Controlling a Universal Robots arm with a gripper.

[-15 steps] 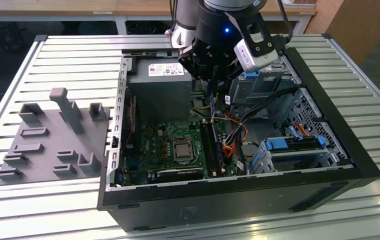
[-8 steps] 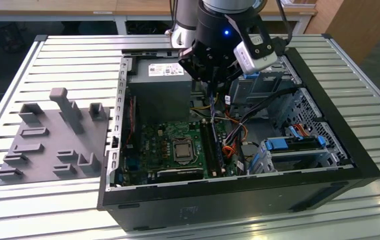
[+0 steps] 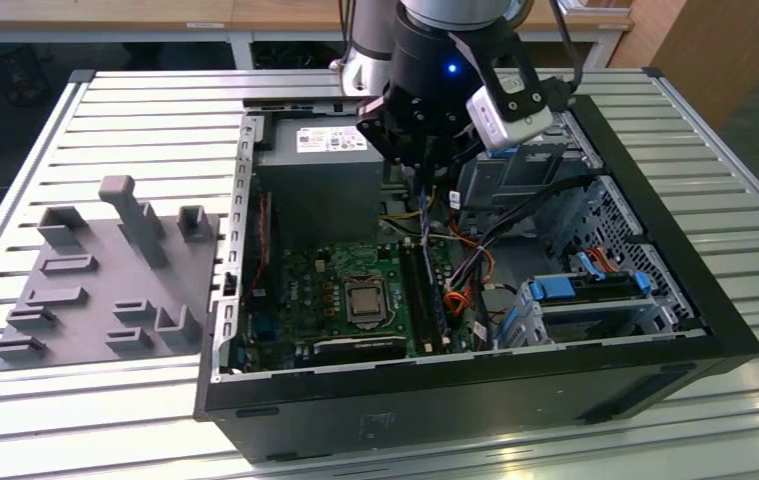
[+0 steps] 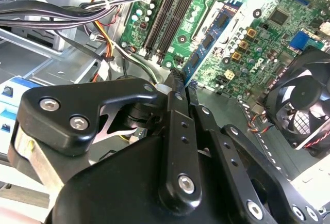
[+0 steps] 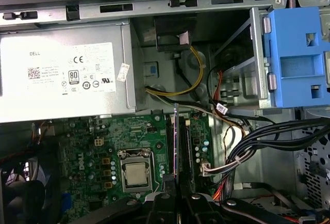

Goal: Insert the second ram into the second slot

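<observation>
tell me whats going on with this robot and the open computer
The arm's black gripper is shut on a thin blue circuit-board ram stick, seen edge-on in the first wrist view, held inside the open black computer case. The stick lines up with the long dark memory slots on the green motherboard. Whether it is seated yet cannot be told.

Reaching straight down with the arm (image 3: pixel 433 30), wrist upright.
Pinching a ram stick (image 5: pixel 175 141) edge-on between the closed fingers (image 4: pixel 175 115) of the gripper (image 3: pixel 422 170), tips pointed downward.
</observation>
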